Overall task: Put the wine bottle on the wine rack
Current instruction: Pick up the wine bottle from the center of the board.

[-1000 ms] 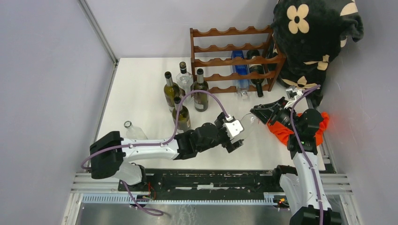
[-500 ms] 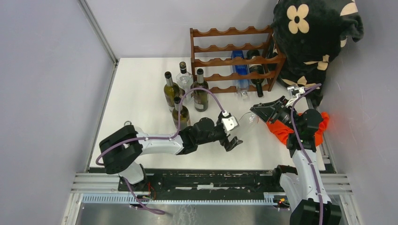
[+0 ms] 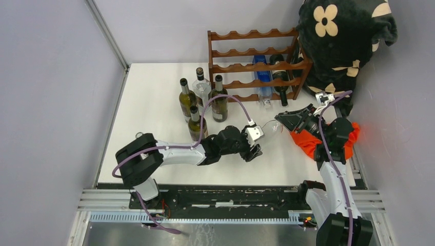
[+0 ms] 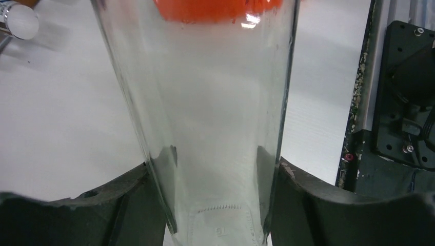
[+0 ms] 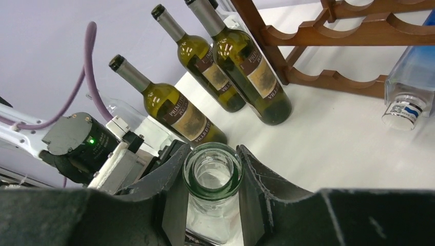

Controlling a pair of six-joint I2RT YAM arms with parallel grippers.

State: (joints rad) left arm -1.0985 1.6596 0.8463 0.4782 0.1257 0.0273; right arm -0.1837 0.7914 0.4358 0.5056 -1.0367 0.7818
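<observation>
Right fingers [image 5: 256, 179] clamped on the open neck of a clear wine bottle [image 5: 213, 174], left fingers [image 4: 128, 205] closed on its body, bottle well apart from the wine rack [image 3: 254, 51], rack holding a blue bottle [image 3: 263, 77] and a dark bottle [image 3: 281, 89]

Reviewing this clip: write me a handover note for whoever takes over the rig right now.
Right gripper: shut on the neck of the clear glass bottle, which is tilted neck up between the two arms.
Left gripper: fingers against both sides of the same bottle's body.
Wine rack: at the far side of the table; a blue bottle and a dark bottle lie in it.
Done: both arms are on the bottle.
Left: carry it to a free slot in the rack and release.
</observation>
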